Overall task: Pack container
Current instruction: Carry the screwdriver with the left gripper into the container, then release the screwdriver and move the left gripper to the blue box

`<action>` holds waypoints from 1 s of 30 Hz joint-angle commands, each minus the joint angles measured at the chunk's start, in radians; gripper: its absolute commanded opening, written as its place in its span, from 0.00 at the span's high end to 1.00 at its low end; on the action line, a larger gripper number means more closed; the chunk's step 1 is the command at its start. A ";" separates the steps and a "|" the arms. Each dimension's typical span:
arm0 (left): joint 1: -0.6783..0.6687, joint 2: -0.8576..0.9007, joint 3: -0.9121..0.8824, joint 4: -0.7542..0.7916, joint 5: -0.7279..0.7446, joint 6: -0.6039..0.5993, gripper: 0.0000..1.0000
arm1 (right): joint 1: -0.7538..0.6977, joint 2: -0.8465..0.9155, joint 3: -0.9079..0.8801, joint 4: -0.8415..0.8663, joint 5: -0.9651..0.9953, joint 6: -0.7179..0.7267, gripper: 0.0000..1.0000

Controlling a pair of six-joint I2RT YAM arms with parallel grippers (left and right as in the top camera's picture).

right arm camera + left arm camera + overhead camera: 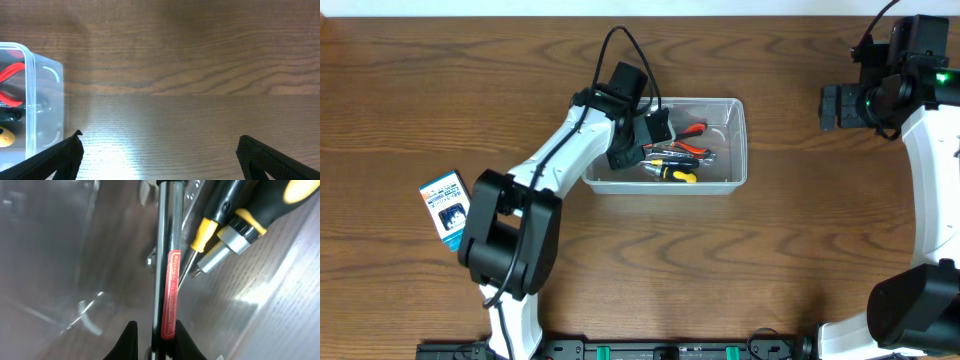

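Observation:
The clear plastic container (741, 140) stands at the table's middle and holds red-handled pliers (692, 130) and yellow-and-black screwdrivers (678, 174). My left gripper (655, 135) reaches down inside its left half. In the left wrist view the fingers (155, 330) are close together around a chrome tool with a red label (172, 280), which lies beside the screwdrivers (235, 210). My right gripper (830, 107) is wide open and empty (157, 150) above bare table, right of the container (45, 100).
A small blue-and-white card packet (447, 208) lies on the table at the left, apart from the container. The table's far edge runs along the top of the overhead view.

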 commanded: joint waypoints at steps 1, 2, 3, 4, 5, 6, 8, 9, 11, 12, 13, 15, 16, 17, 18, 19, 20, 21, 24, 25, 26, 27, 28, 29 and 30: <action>0.000 0.014 -0.003 0.001 0.003 0.012 0.85 | -0.010 0.002 0.002 0.000 0.008 -0.015 0.01; 0.000 0.017 -0.003 0.001 0.003 0.011 0.74 | -0.010 0.002 0.002 0.000 0.007 -0.015 0.01; 0.000 0.017 -0.003 0.001 0.003 0.008 0.68 | -0.010 0.002 0.002 0.000 0.008 -0.015 0.01; 0.000 0.017 -0.003 0.001 0.004 0.008 0.66 | -0.010 0.002 0.002 0.000 0.007 -0.015 0.01; 0.000 0.016 -0.003 0.001 0.003 0.008 0.64 | -0.010 0.002 0.002 0.000 0.008 -0.015 0.01; 0.000 0.016 -0.003 0.001 0.003 0.008 0.62 | -0.010 0.002 0.002 0.000 0.008 -0.015 0.01; 0.000 0.016 -0.003 -0.001 0.003 0.008 0.55 | -0.010 0.002 0.002 0.000 0.007 -0.015 0.01; 0.000 0.016 -0.003 -0.002 0.003 0.008 0.55 | -0.010 0.002 0.002 -0.001 0.008 -0.015 0.01; 0.000 0.014 -0.003 -0.002 -0.002 0.007 0.53 | -0.010 0.002 0.002 -0.001 0.008 -0.015 0.01; 0.000 0.012 -0.003 -0.002 -0.014 -0.002 0.52 | -0.010 0.002 0.002 0.000 0.007 -0.015 0.01; 0.000 0.008 -0.002 -0.003 -0.029 -0.013 0.51 | -0.010 0.002 0.002 -0.001 0.007 -0.015 0.01; 0.000 -0.012 -0.001 -0.005 -0.066 -0.022 0.47 | -0.010 0.002 0.002 -0.002 0.007 -0.015 0.01; 0.000 -0.027 -0.001 -0.006 -0.082 -0.022 0.46 | -0.010 0.002 0.002 -0.002 0.007 -0.015 0.01; 0.000 -0.049 -0.001 -0.006 -0.097 -0.022 0.45 | -0.010 0.002 0.002 -0.002 0.007 -0.015 0.01; 0.000 -0.072 0.000 -0.006 -0.104 -0.022 0.40 | -0.010 0.002 0.002 -0.002 0.007 -0.015 0.01; 0.000 -0.104 0.000 -0.005 -0.108 -0.027 0.32 | -0.010 0.002 0.002 -0.001 0.007 -0.015 0.01; 0.000 -0.138 0.001 0.002 -0.119 -0.045 0.26 | -0.010 0.002 0.002 -0.001 0.007 -0.015 0.01; 0.001 -0.170 0.005 0.003 -0.125 -0.065 0.20 | -0.010 0.002 0.002 0.000 0.007 -0.015 0.01; 0.008 -0.286 0.024 0.005 -0.135 -0.149 0.05 | -0.010 0.002 0.002 0.000 0.007 -0.015 0.01; 0.012 -0.321 0.031 0.006 -0.145 -0.180 0.02 | -0.010 0.002 0.002 0.000 0.007 -0.015 0.01; 0.021 -0.360 0.035 0.005 -0.154 -0.217 0.02 | -0.010 0.002 0.002 0.000 0.007 -0.015 0.01; 0.034 -0.403 0.037 0.005 -0.171 -0.264 0.02 | -0.010 0.002 0.002 0.000 0.007 -0.015 0.01; 0.050 -0.442 0.037 0.003 -0.191 -0.314 0.02 | -0.010 0.002 0.002 0.000 0.007 -0.015 0.01; 0.069 -0.475 0.037 -0.001 -0.212 -0.366 0.02 | -0.010 0.002 0.002 0.000 0.007 -0.015 0.01; 0.095 -0.510 0.037 -0.013 -0.243 -0.439 0.02 | -0.010 0.002 0.002 0.000 0.007 -0.015 0.01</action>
